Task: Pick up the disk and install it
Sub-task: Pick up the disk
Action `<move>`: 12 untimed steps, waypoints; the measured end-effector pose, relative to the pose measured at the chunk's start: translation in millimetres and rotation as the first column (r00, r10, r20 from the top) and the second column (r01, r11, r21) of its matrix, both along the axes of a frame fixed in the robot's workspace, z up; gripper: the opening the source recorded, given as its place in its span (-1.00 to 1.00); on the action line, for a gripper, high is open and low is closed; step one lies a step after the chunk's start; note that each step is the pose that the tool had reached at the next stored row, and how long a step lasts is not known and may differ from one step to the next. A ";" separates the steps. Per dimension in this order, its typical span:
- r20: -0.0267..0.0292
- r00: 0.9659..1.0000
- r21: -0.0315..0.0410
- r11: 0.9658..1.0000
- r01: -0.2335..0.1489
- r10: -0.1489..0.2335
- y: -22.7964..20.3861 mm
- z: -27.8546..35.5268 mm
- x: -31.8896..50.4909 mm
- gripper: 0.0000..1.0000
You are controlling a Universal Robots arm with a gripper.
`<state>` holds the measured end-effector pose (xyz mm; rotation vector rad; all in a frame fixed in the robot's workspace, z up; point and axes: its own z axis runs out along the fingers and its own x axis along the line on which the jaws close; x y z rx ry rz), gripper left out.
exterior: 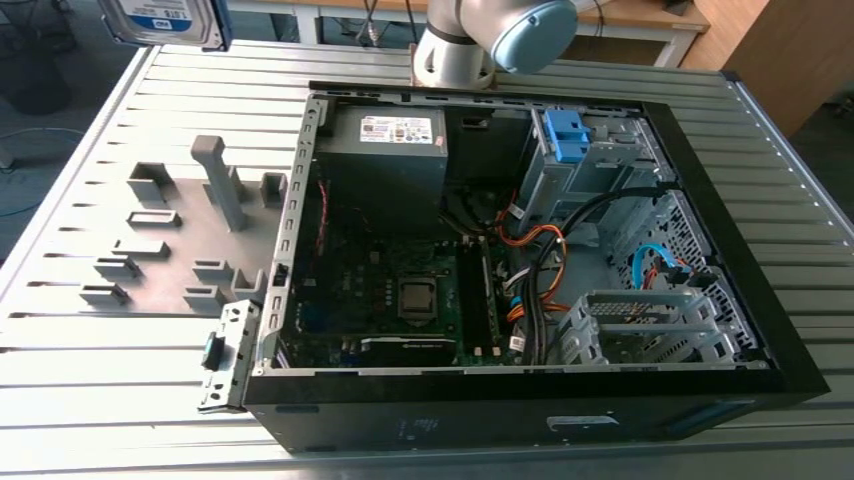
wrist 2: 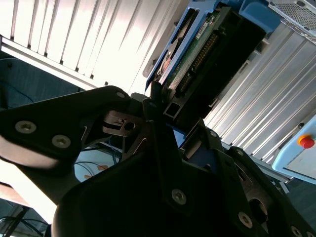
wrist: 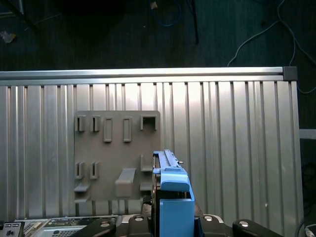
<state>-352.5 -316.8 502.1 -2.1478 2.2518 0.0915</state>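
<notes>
Your gripper [wrist 2: 170, 111] is closed on the disk [wrist 2: 197, 49]. In the second wrist view its black fingers [wrist 2: 154, 101] press against one end of the drive, which juts away from them edge-on, with the green circuit board and a blue rail showing. The gripper body hides much of the far finger, so the hold on that side only appears firm. In the exterior view the disk [exterior: 167, 22] hangs in the air with its label towards the camera. It is above the far corner of the ribbed metal table [exterior: 107, 360] on the exterior view's left, well apart from the open computer case [exterior: 534, 400]. In the first wrist view the disk's blue rail stands in front of one edge of the grey fixture plate [wrist: 116, 148] lying on the table. Inside the case, the grey power supply [exterior: 387, 160] sits at the far wall. The bare blue bracket [exterior: 567, 135] is further towards the exterior view's right.
</notes>
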 end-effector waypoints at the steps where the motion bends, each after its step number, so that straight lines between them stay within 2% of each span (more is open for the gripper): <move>1: 0.000 1.000 0.000 1.000 0.000 0.000 0.0 0.0 0.8 -0.27; 12: 0.000 1.000 0.000 1.000 0.000 0.000 0.0 0.0 9.2 -0.27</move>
